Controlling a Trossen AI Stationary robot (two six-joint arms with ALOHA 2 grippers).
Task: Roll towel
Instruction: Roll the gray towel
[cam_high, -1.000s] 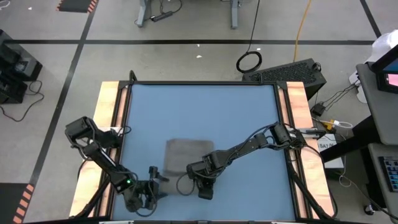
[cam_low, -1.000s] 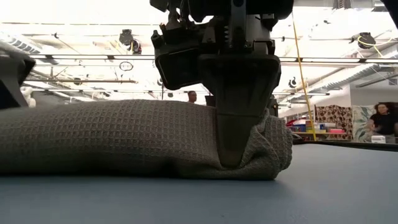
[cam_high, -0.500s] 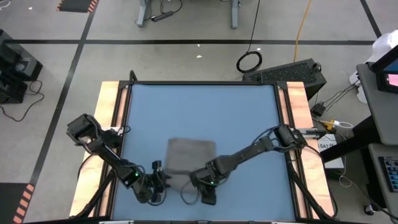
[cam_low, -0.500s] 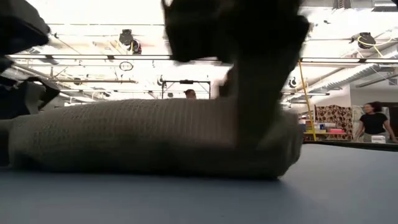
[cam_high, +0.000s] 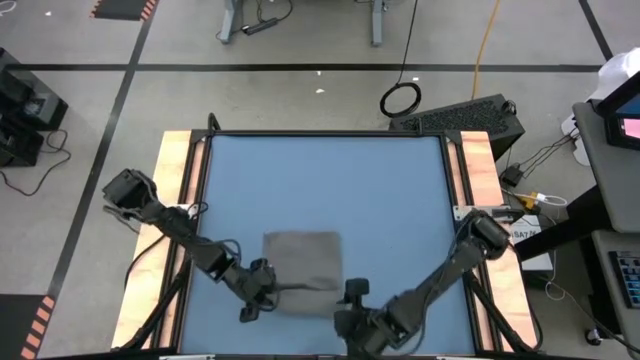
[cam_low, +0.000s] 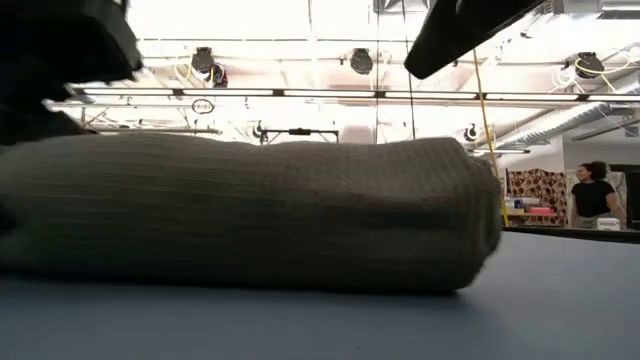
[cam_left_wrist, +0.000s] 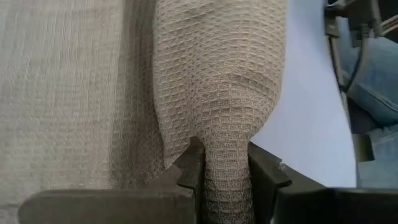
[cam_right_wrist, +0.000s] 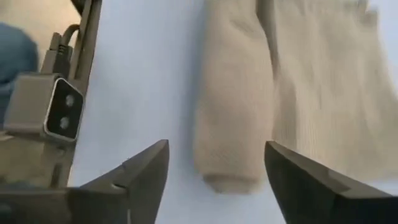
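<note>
From above, the towel (cam_high: 302, 260) lies on the near half of the blue table (cam_high: 330, 180), its near edge rolled; the left gripper (cam_high: 262, 287) sits at the roll's left end and the right gripper (cam_high: 352, 300) just off its right end, near the table's front edge. At table height, the roll (cam_low: 250, 215) fills most of the width. The left wrist view shows 2 fingers (cam_left_wrist: 186, 177) pinching the roll's end (cam_left_wrist: 221, 93). The right wrist view shows 2 fingers (cam_right_wrist: 149, 168) spread wide, holding nothing, the roll's end (cam_right_wrist: 230, 124) lying beyond them.
</note>
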